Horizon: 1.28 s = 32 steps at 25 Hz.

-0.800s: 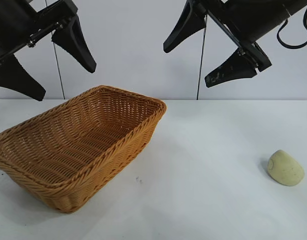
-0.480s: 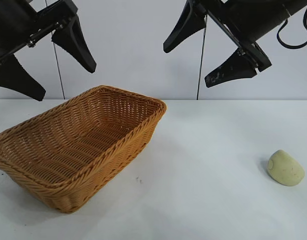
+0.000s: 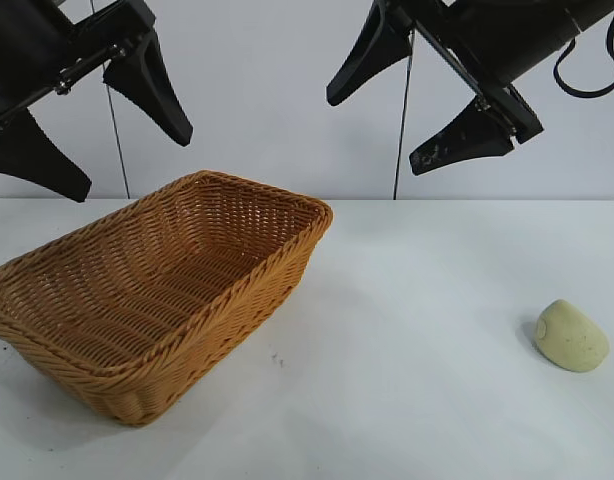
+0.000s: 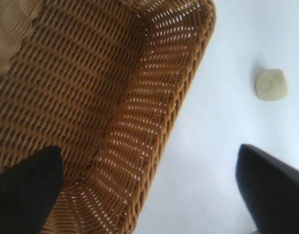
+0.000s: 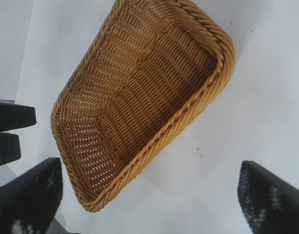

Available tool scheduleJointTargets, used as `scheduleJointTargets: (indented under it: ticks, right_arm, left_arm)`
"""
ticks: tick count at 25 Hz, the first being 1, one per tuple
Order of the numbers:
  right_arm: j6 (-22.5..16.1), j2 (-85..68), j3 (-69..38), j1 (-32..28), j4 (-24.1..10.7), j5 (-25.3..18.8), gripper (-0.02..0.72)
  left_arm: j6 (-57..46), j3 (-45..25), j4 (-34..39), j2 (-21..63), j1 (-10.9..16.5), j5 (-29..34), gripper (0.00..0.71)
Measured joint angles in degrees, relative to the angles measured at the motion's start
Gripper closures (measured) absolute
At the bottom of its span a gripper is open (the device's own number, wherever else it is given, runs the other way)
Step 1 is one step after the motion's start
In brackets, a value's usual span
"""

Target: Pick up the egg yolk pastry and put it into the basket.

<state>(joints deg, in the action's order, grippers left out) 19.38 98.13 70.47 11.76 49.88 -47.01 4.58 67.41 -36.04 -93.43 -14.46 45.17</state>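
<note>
The egg yolk pastry (image 3: 570, 336), a small pale cream lump, lies on the white table at the right, far from both arms; it also shows in the left wrist view as the pastry (image 4: 271, 84). The orange-tan wicker basket (image 3: 147, 290) stands at the left with nothing in it, seen too as the basket (image 4: 105, 97) and the basket (image 5: 140, 92). My left gripper (image 3: 107, 135) hangs open high above the basket's left end. My right gripper (image 3: 412, 110) hangs open high over the table's middle, well above and left of the pastry. Nothing sits between either pair of fingers.
The white table (image 3: 407, 330) runs bare between basket and pastry. A thin dark cable (image 3: 402, 120) hangs at the back wall behind the right arm. A small dark speck (image 3: 277, 358) marks the table beside the basket.
</note>
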Motion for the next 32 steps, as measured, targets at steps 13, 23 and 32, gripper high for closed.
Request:
scheduleJointTargets:
  ticks: [13, 23, 32]
  right_arm:
    - [-0.1, 0.0, 0.0, 0.0, 0.0, 0.0, 0.008]
    - [-0.1, 0.0, 0.0, 0.0, 0.0, 0.0, 0.008]
    - [-0.1, 0.0, 0.0, 0.0, 0.0, 0.0, 0.008]
  left_arm:
    - [-0.1, 0.0, 0.1, 0.7, 0.0, 0.0, 0.018]
    - [-18.2, 0.0, 10.8, 8.9, 0.0, 4.1, 0.018]
    - [-42.1, 0.0, 23.3, 10.1, 0.0, 9.8, 0.018]
